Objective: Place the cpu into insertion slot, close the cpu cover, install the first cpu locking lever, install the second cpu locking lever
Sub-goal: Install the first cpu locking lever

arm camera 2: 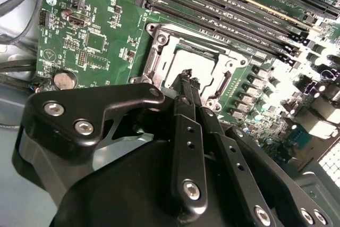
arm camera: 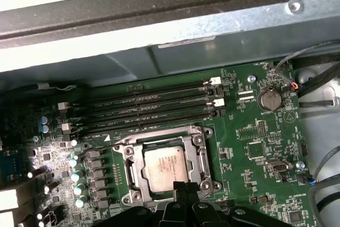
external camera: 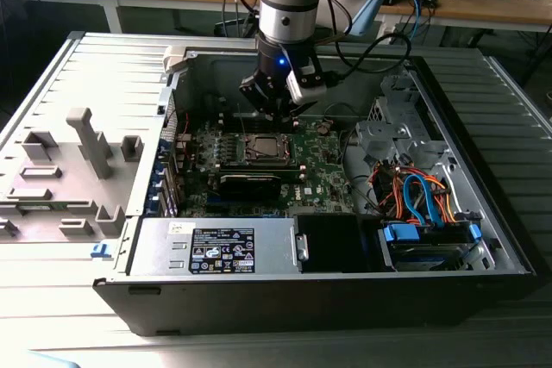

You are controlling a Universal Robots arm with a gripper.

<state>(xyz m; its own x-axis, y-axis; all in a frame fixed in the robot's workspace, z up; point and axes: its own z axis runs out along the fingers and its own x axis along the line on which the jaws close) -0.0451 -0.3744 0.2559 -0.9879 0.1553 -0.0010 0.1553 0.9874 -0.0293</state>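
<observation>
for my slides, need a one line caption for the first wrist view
Gripper poised at the edge of the insertion slot, the cpu seated inside and the cpu cover framing it.

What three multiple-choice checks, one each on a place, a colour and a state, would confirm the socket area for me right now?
1. Where is the cpu?
A. Clamped in the gripper
B. Seated in the window of the cpu cover
C. On top of the power supply

2. What colour is the circuit board?
A. Blue
B. Red
C. Green

3. How do the fingers of the gripper stand?
A. Shut together, holding nothing
B. Spread wide
C. Clamped on a cable

Answers:
1 B, its silver top shows framed by the cover in the first wrist view.
2 C, green in both wrist views.
3 A, the tips meet over the socket's edge.
</observation>
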